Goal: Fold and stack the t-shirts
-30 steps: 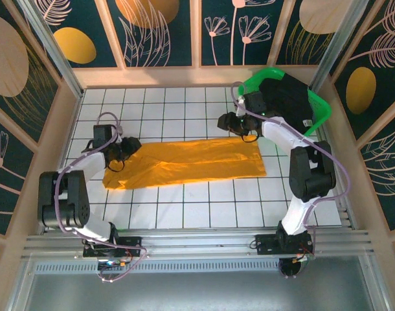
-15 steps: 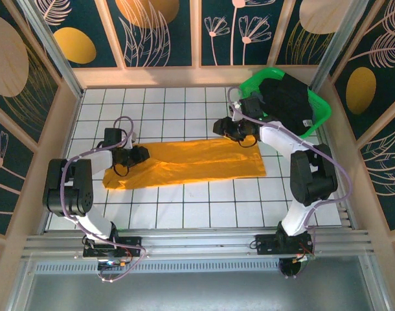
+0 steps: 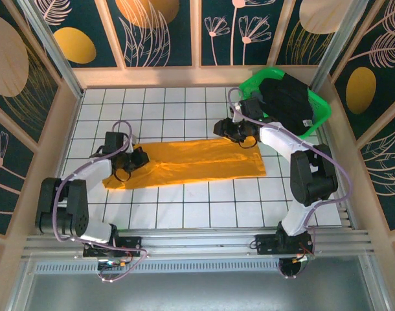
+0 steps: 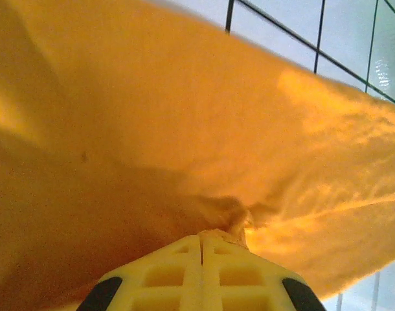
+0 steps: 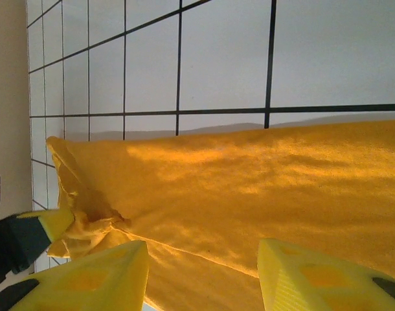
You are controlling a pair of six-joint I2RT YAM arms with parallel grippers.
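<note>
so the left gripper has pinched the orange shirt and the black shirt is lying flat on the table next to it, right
Not quite. The black shirt is not on the table: it sits in the green basket at the far right corner, as the top external view shows. The left gripper is indeed shut on the orange shirt.

Overhead: bright, even light on the white gridded tabletop (image 3: 184, 214); shadows short and soft. Left wrist: soft orange-yellow cloth t-shirt (image 4: 152, 116) blurred at close range, dark lower left, brightly lit at right. Right wrist: sharp, faint shadow along the cloth's edge.
</note>
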